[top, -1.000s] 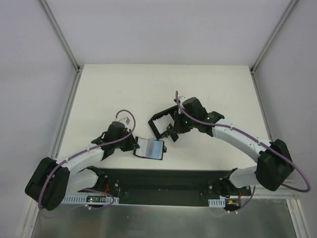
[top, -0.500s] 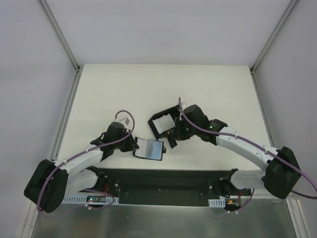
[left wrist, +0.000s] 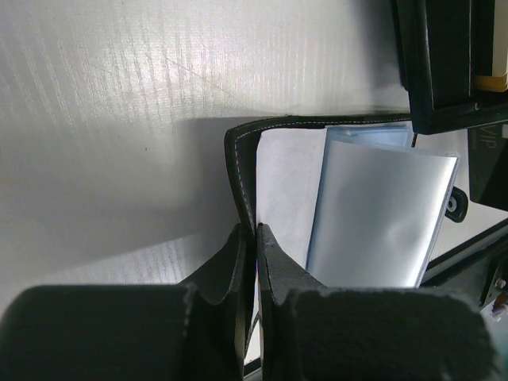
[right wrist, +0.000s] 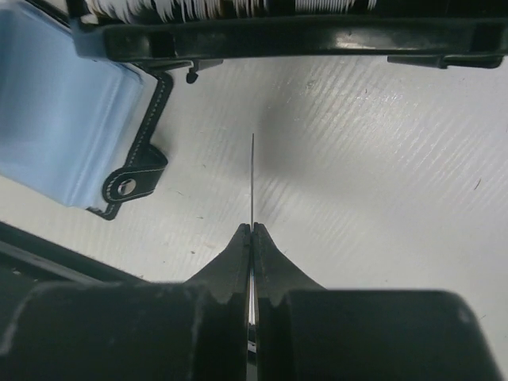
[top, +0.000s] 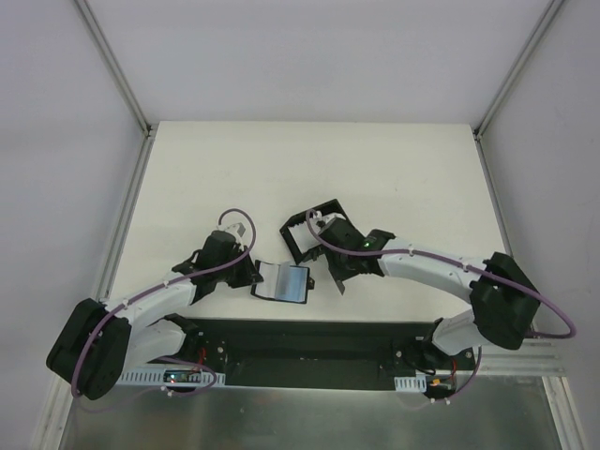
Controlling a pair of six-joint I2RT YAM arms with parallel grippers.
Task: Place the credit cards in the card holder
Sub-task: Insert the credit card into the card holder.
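Stitching along the left edge of the card holder point(left wrist: 373, 214) is pinched between the closed jaws of the left gripper point(left wrist: 255, 230); the wallet lies open, bluish inside up, near the front edge of the table point(top: 281, 169). The right gripper point(right wrist: 252, 228) is clamped on a credit card point(right wrist: 252, 175), seen edge-on as a thin line, probably a single one, over bare surface right of the clasp tab point(right wrist: 127, 184). Just beyond stands the black tray point(right wrist: 278, 36) with more cards point(right wrist: 222, 8); wide bare tabletop lies behind it.
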